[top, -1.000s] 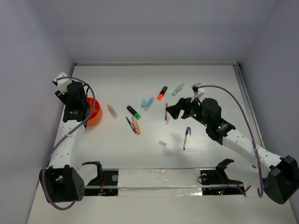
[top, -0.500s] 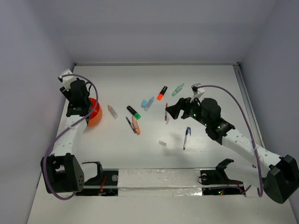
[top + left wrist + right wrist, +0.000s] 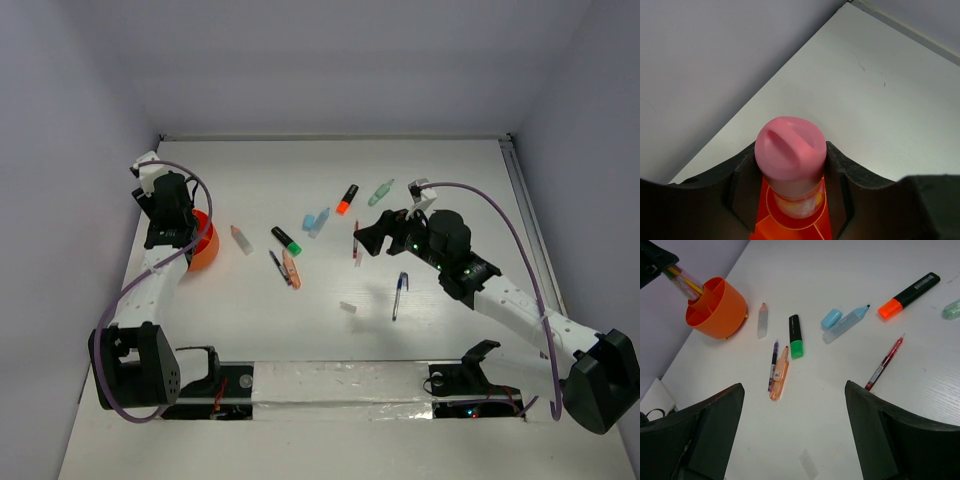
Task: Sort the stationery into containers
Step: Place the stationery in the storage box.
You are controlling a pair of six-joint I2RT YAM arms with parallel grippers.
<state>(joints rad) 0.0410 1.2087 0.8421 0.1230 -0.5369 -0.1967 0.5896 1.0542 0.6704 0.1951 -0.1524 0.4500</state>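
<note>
My left gripper (image 3: 791,152) is shut on a pink-capped tube (image 3: 788,137), held upright over the divided orange-red pot (image 3: 790,227). In the top view that gripper (image 3: 172,226) hangs at the pot's (image 3: 205,247) left rim. My right gripper (image 3: 795,390) stands open above the table with nothing between its fingers. Below and ahead of it lie an orange marker (image 3: 780,376), a slim dark pen (image 3: 773,360), a green-capped marker (image 3: 795,335), a red pen (image 3: 885,362) and an orange-capped marker (image 3: 907,294).
A pale blue cap (image 3: 831,318) and pale blue marker (image 3: 850,322) lie mid-table, a pale tube (image 3: 762,320) beside the pot. A blue pen (image 3: 399,295), a white bit (image 3: 347,307) and a pale green piece (image 3: 381,191) lie near the right arm. Walls close the left and back.
The left wrist has shifted slightly right and toward the back, staying over the pot with the tube in its grip. The right arm has not moved.
</note>
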